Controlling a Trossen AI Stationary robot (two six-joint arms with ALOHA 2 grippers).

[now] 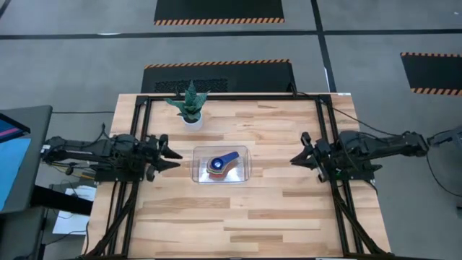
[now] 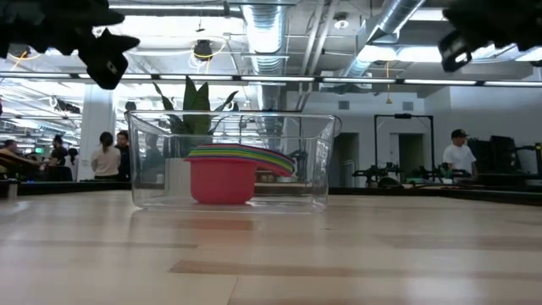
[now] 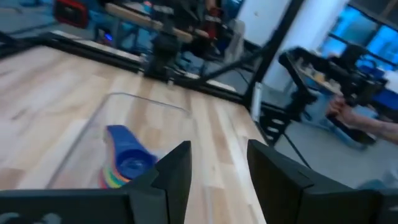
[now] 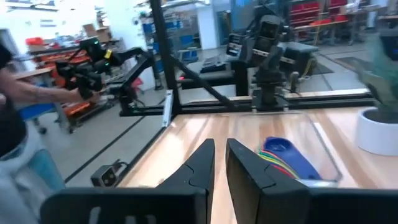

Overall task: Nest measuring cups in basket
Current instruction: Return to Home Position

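The measuring cups [image 1: 220,163] sit nested in one stack inside the clear basket [image 1: 198,177] at the table's middle. A blue cup is on top with its handle toward the far right, and a red one [image 2: 222,182] is at the bottom on the basket's floor. My left gripper [image 1: 173,154] hangs left of the basket, above the table, pointing level at it, open and holding nothing [image 3: 217,168]. My right gripper [image 1: 294,159] hangs to the basket's right and faces it, with only a narrow gap between its fingers [image 4: 221,162] and nothing in it.
A white pot with a green plant [image 1: 191,115] stands just beyond the basket's far left corner. A black frame [image 1: 231,96] runs round the table's far edge and both sides. Bare wood lies between each gripper and the basket, and toward the near edge.
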